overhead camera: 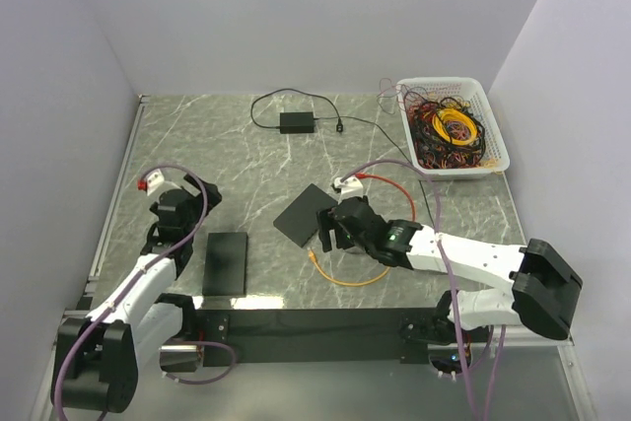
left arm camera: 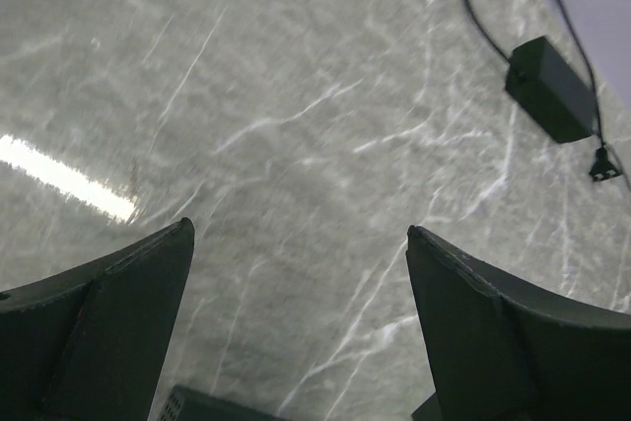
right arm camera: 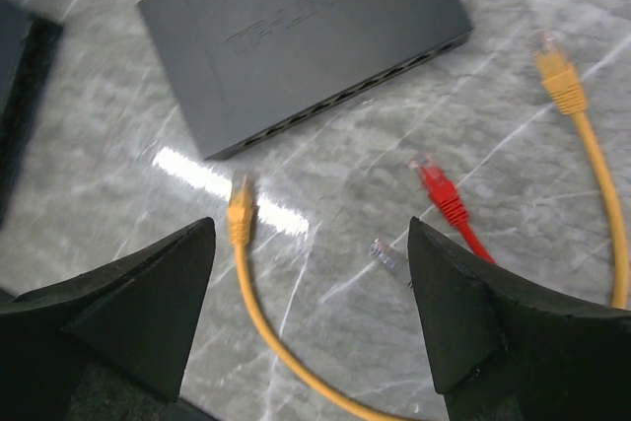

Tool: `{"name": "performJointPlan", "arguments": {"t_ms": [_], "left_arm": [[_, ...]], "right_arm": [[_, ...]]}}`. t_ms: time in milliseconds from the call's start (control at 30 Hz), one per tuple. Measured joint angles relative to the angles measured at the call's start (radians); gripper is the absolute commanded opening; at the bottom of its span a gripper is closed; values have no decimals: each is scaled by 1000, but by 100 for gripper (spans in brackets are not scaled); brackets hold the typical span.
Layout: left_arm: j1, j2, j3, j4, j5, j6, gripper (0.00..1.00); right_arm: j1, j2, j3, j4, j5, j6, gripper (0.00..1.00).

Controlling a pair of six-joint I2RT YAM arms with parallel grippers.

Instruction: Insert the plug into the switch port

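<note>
Right fingers (right arm camera: pixel 148 313): released, spread wide, grasping nothing, hanging over the table (right arm camera: pixel 118 194) just short of the switch (right arm camera: pixel 296 36).

Between the two tips, flat on the table: yellow plug (right arm camera: pixel 241 212). Clear tip pointed at the switch, yellow boot behind it. Close to the port row but apart from it, not inserted.

Behind the plug: yellow cable (right arm camera: pixel 266 342), curving away from the switch and round to a second yellow plug (right arm camera: pixel 560 81), farther off on the same port side. Between those two ends, also on the port side: red plug (right arm camera: pixel 442 194), clear-tipped, and a small clear plug (right arm camera: pixel 386 253), too blurred to tell more.

Switch: flat dark grey box, lying askew on the table. Row of ports (right arm camera: pixel 335 101) along the side facing the right fingers. Raised lettering on the lid, same colour as the case, blurred; reads as TP-LINK at best. No other writing legible.

Left fingers (left arm camera: pixel 118 332): likewise released, spread wide, nothing between them, over the table well to the left of the switch.

Seen from above, just left of the switch: black box (overhead camera: pixel 225 263), flat on the table near the left arm. Beyond the switch, toward the far wall: black adapter (overhead camera: pixel 296 122) with a thin black lead (overhead camera: pixel 266 105); no label to be made out. Far right of the switch, in the corner: white basket (overhead camera: pixel 498 125) full of tangled cables (overhead camera: pixel 449 125), yellow, red and black among them.
</note>
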Motion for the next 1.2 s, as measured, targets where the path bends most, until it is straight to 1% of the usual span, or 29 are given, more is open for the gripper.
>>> {"name": "performJointPlan", "arguments": {"t_ms": [100,167,367,467,633,900,1067,1200], "left_arm": [[0,0,-41,9,2,-12,95],[0,0,-52,19,1,-19,95],[-25,24,-56,67,-15,-27,93],[-39,62,-54,69,-25,-27,91],[-42,107,-41,67,-29,-28,91],[-47,111,-38,68,-37,-28,89],[-56,116,-34,68,-50,-28,88],[-70,126,-27,68,-60,-29,88]], "right_arm": [[5,8,5,-14,79,19,85],[-21,8,9,-23,113,28,82],[-205,11,15,-32,135,21,81],[-247,50,43,-43,135,3,81],[-277,140,66,-20,108,-24,79],[-320,206,68,28,66,-46,73],[-320,287,87,32,59,-70,66],[-320,298,87,34,60,-79,61]]}}
